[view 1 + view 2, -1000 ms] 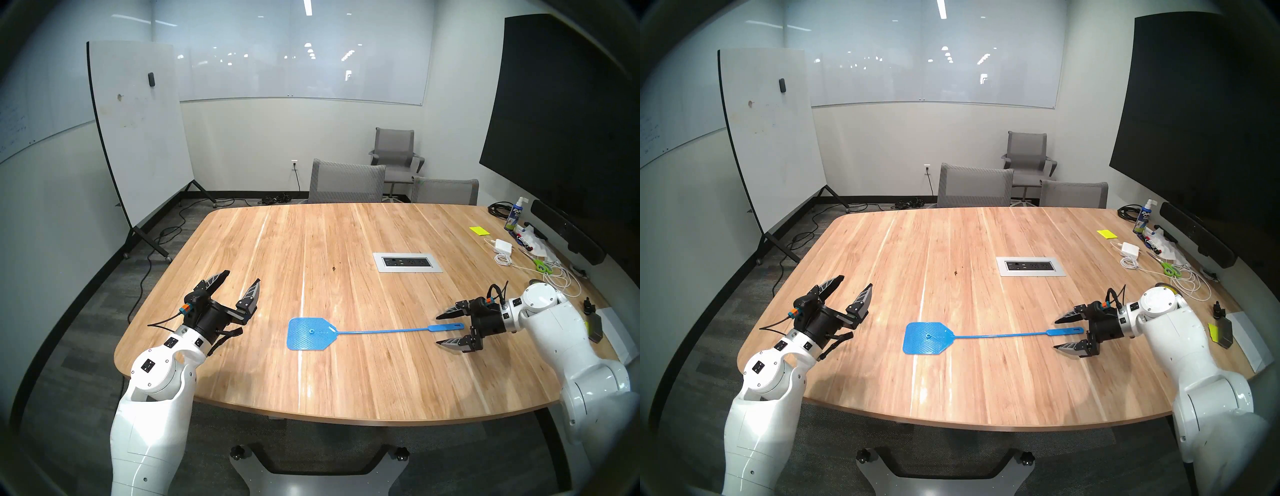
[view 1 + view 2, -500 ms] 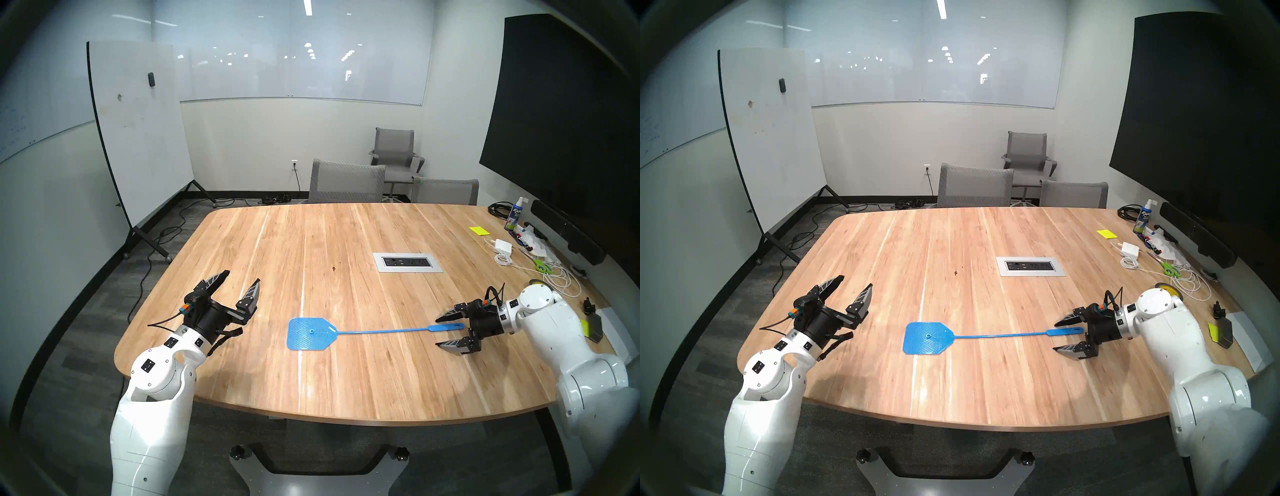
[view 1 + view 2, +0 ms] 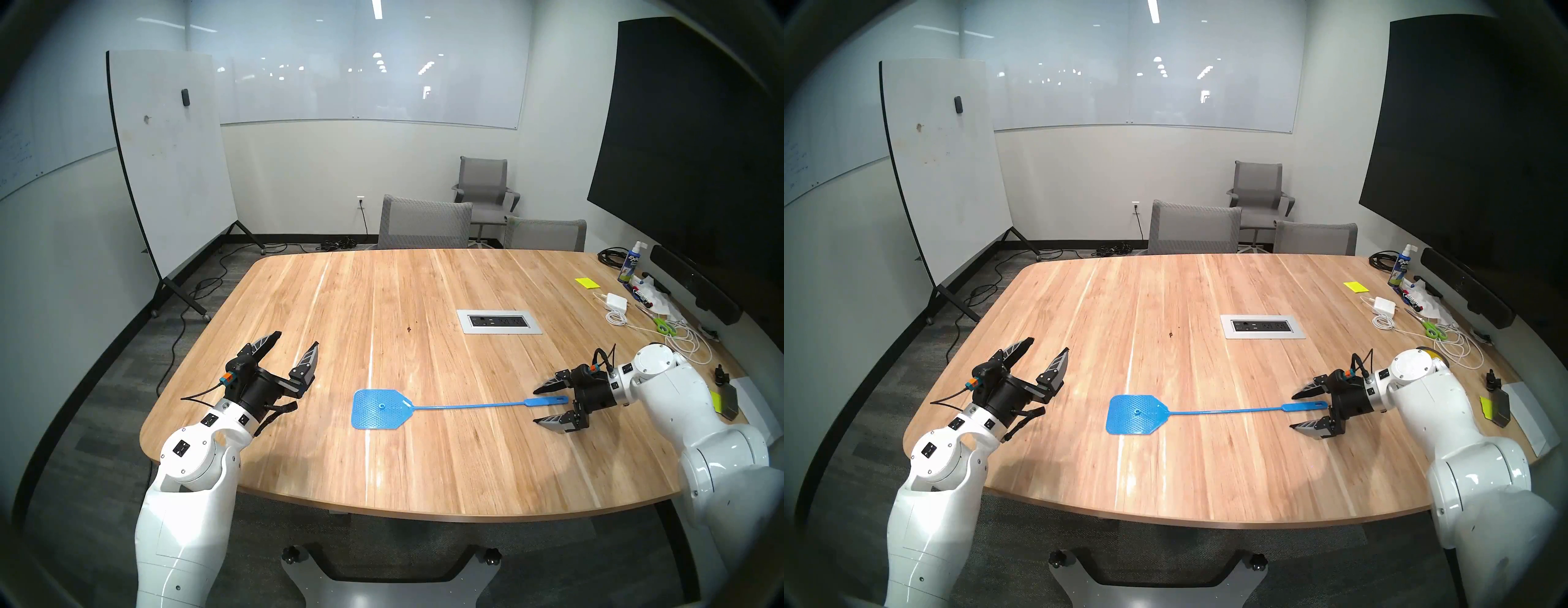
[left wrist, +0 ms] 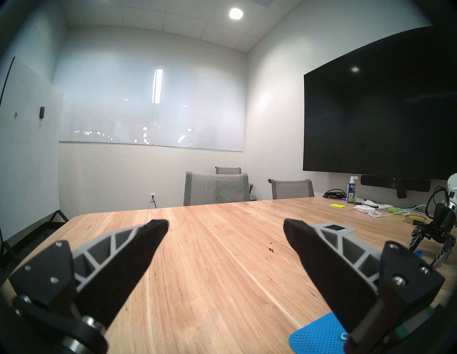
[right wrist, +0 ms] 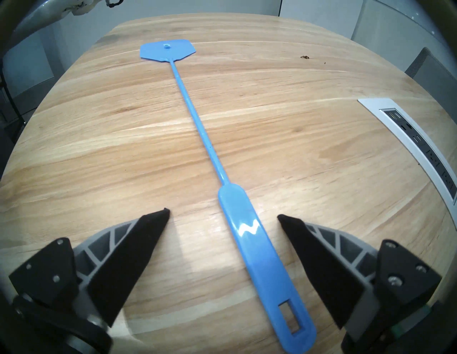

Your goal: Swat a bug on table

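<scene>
Your right gripper [image 3: 538, 404] sat with fingers spread wide, the blue swatter [image 3: 445, 408] handle lying flat between them, wood showing on either side of it. Ahead of that gripper, bare table [image 3: 424, 458] ran along the shaft to the swatter's head. Off to its right lay the outlet panel [image 5: 420, 138], flush in the top. Behind its wrist, cables [image 3: 683, 344] and scissors [image 3: 664, 326] crowded the edge. Your left gripper [image 3: 295, 341], also spread, had open planks ahead as far as the bug [image 4: 271, 250].
</scene>
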Controlling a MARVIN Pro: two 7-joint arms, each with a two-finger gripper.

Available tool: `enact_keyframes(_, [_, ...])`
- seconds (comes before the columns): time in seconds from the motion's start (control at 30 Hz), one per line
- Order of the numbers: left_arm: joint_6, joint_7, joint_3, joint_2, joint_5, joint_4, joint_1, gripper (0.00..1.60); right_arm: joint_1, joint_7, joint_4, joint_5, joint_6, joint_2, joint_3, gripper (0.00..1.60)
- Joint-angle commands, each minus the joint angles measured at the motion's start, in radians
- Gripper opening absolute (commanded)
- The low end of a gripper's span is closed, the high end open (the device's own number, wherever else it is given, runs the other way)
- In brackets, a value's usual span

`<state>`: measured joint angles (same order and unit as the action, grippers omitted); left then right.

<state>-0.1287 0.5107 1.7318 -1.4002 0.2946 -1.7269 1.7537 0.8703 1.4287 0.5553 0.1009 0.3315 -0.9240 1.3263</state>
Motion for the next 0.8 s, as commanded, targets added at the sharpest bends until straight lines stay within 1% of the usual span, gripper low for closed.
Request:
enact_keyframes(0.0, [0.001, 0.0, 0.0, 0.002, -0.001, -0.019, -0.002, 1.6, -0.008, 0.012, 0.033, -0.005, -0.02, 0.02, 0.009, 0.0])
enact_keyframes(0.4, [0.001, 0.0, 0.001, 0.002, -0.002, -0.02, -0.002, 1.6, 0.053, 0.027, 0.115, -0.02, -0.062, 0.053, 0.045, 0.0])
enact_keyframes(0.77, [0.0, 0.0, 0.001, 0.002, -0.002, -0.019, -0.002, 1.6, 0.069, 0.017, 0.115, -0.038, -0.079, 0.077, 0.093, 0.0])
